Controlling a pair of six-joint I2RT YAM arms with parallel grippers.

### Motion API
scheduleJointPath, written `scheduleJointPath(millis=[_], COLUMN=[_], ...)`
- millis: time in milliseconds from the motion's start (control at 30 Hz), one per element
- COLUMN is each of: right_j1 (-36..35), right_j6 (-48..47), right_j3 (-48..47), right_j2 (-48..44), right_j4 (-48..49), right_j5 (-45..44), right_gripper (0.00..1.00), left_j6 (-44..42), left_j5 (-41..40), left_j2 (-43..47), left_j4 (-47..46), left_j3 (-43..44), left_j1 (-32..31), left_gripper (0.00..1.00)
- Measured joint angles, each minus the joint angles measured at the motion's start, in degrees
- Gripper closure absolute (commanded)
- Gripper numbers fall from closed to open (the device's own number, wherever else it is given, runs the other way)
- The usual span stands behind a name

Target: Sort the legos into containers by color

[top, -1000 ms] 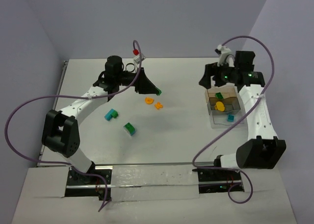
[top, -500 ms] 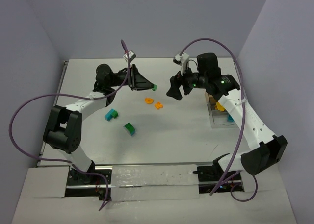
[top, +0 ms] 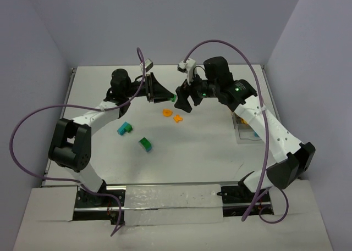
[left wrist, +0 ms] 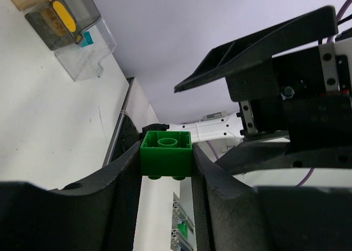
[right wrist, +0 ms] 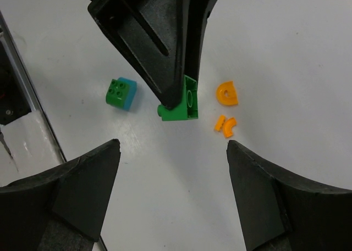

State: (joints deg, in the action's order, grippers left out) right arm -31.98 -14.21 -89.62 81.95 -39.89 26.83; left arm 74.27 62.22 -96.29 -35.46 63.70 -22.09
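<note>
My left gripper (top: 168, 96) is shut on a green lego (top: 174, 98), held off the table at mid-back; the brick (left wrist: 166, 154) sits squeezed between both pads. My right gripper (top: 183, 101) hangs open just right of it, jaws wide (right wrist: 173, 146), nothing between them, and the held green brick (right wrist: 179, 102) lies ahead of its fingertips. On the table lie two orange pieces (top: 166, 112) (top: 177, 118), a teal lego (top: 124, 128) and a green-and-blue lego (top: 145, 144). The containers (top: 242, 131) stand at the right, mostly hidden by the right arm; the clear one (left wrist: 82, 48) shows a teal piece.
A smoky box (left wrist: 60, 17) beside the clear one holds an orange piece. Purple cables loop over both arms. The table's left rail (top: 70, 97) and the near-edge mounting bar (top: 165, 191) bound the space.
The right arm has swung left from over the containers to the table's middle, facing the left gripper. The left gripper has turned rightward, still holding the green lego.
</note>
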Motion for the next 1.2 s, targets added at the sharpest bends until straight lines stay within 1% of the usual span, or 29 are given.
scheduleJointPath(millis=[100,200,467,500,567,700,833,1000,1067,1200], right_j1=[-1.0,-1.3,-2.2,-2.3,-2.4,-2.8,-3.1,-3.3,-3.5,-3.9], right_j6=[0.4,1.0,1.6,1.7,1.7,1.4,1.1,0.9,0.8,0.6], right_j3=[-0.1,-0.5,-2.5,-2.7,-3.1,-3.1,-3.4,-3.4,-3.4,-3.4], right_j2=[1.1,2.3,4.1,4.2,4.5,4.7,4.9,5.1,5.1,6.0], right_j4=[0.0,0.0,0.1,0.1,0.2,0.3,0.2,0.2,0.2,0.0], right_j5=[-1.0,-2.1,-4.8,-5.0,-5.1,-5.5,-5.8,-6.0,-6.0,-5.8], right_gripper=[0.16,0.21,0.44,0.47,0.48,0.47,0.43,0.44,0.41,0.37], left_j6=[0.0,0.0,0.0,0.0,0.0,0.1,0.4,0.7,1.0,1.9], left_j5=[-0.1,-0.1,-0.1,-0.1,-0.5,-0.6,-0.5,-0.5,-0.5,-0.4], left_j2=[0.0,0.0,0.0,0.0,0.0,0.0,-0.1,-0.3,-0.3,-0.3], left_j4=[0.1,0.1,0.1,0.1,0.1,0.1,0.0,-0.2,-0.5,-1.7], left_j3=[-0.1,-0.5,-0.7,-0.7,-0.7,-0.7,-0.7,-0.7,-0.7,-0.7], left_j1=[0.0,-0.2,-0.7,-0.7,-0.7,-0.7,-0.7,-0.7,-0.7,-0.7], left_gripper=[1.00,1.00,1.00,1.00,1.00,1.00,1.00,1.00,1.00,1.00])
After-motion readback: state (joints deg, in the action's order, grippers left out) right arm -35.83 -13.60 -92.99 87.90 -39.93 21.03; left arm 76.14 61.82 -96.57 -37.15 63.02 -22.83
